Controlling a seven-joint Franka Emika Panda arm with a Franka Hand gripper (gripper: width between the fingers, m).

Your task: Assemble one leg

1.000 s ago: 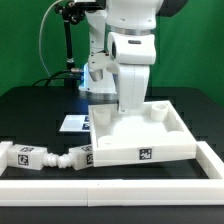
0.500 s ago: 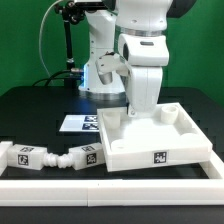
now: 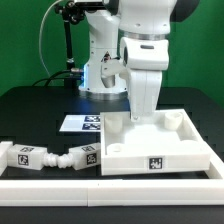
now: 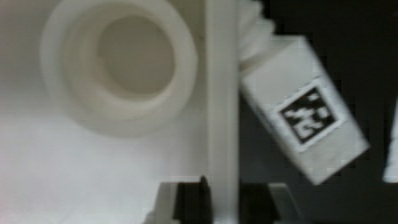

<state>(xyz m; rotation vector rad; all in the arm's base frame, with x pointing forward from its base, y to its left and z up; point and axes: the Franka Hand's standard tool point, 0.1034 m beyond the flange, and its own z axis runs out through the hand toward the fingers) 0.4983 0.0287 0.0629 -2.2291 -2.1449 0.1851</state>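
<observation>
Two short white legs with square tags lie on the table at the exterior view's left front, one (image 3: pixel 24 156) and another (image 3: pixel 84 156) against the white tabletop panel (image 3: pixel 160 150). My gripper (image 3: pixel 140 113) stands over the panel's rear wall, far from both legs. In the wrist view my gripper (image 4: pixel 222 205) is shut on that thin upright wall (image 4: pixel 221 100), one finger on each side. A round socket (image 4: pixel 125 60) in the panel's corner shows beside the wall.
The marker board (image 3: pixel 84 122) lies behind the panel's left corner. A white tagged surface (image 4: pixel 302 110) shows past the wall in the wrist view; it is the square end of one of the legs. A low white rail (image 3: pixel 110 186) runs along the table's front and right edge.
My gripper has moved toward the exterior view's right, and the tabletop panel has been carried and turned with it. The two legs have not moved.
</observation>
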